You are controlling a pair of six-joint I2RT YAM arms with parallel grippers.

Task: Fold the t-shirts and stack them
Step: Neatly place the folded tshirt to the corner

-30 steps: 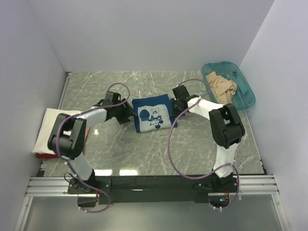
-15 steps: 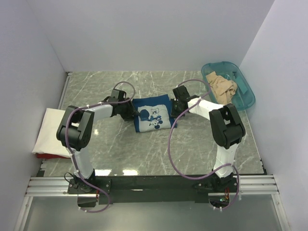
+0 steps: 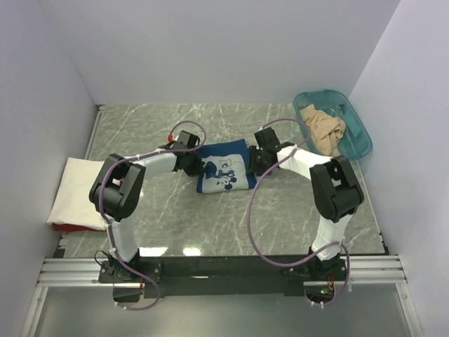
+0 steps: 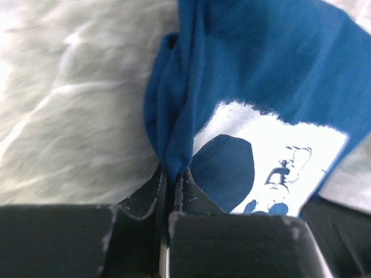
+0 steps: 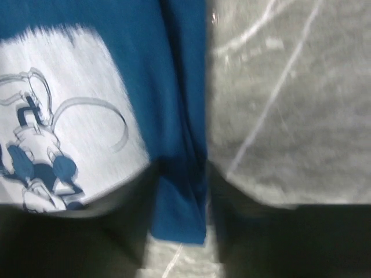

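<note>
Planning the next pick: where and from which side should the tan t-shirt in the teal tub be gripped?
Probably pinch the highest bunched fold of the tan t-shirt from above: it lies crumpled, and the walls of the teal tub block sideways approaches. The right tool, now on the navy t-shirt, sits nearer.

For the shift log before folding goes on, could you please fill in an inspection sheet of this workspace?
Surface: grey marbled table, glossy.
Job's things: blue t-shirt mid-table, partly folded; cream t-shirt folded at the left edge; tan t-shirt crumpled in the teal tub.
Clutter: red item under the cream t-shirt.
Grippers: left gripper shut on an edge of the blue t-shirt, right gripper opening at another edge.
Cables: purple cables loop along both arms.
Surroundings: white walls; nothing else seen.
</note>
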